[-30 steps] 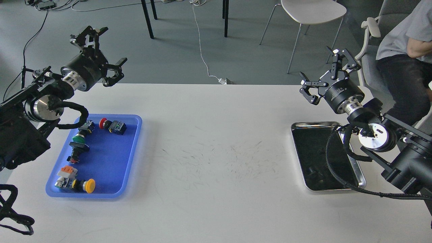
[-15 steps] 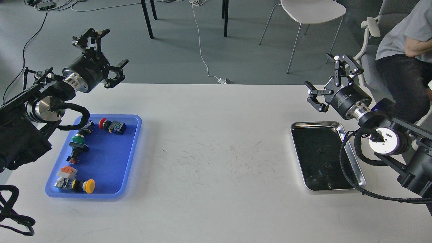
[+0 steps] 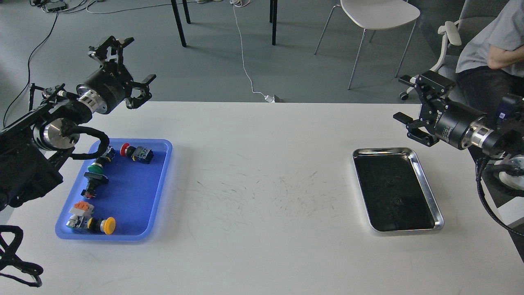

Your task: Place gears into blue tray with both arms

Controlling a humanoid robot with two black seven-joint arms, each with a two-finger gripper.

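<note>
The blue tray (image 3: 139,213) lies at the table's left and holds only coloured-capped push-button switches (image 3: 137,153). Faint tiny dark gears (image 3: 396,201) show on the dark inside of the steel tray (image 3: 428,192) at the right; I cannot make out their shapes. My left gripper (image 3: 138,59) hangs open and empty above the table's back edge, beyond the blue tray. My right gripper (image 3: 400,98) is open and empty too. It is held off the table's back right corner, above and behind the steel tray.
A seated person (image 3: 491,49) is close behind my right arm. A white chair (image 3: 378,14) and dark table legs (image 3: 179,22) stand on the floor beyond the table. The table's scuffed middle (image 3: 262,184) lies between the two trays.
My right arm has swung right, uncovering the steel tray, and its gripper has turned more sideways. My left gripper has shifted only slightly.
</note>
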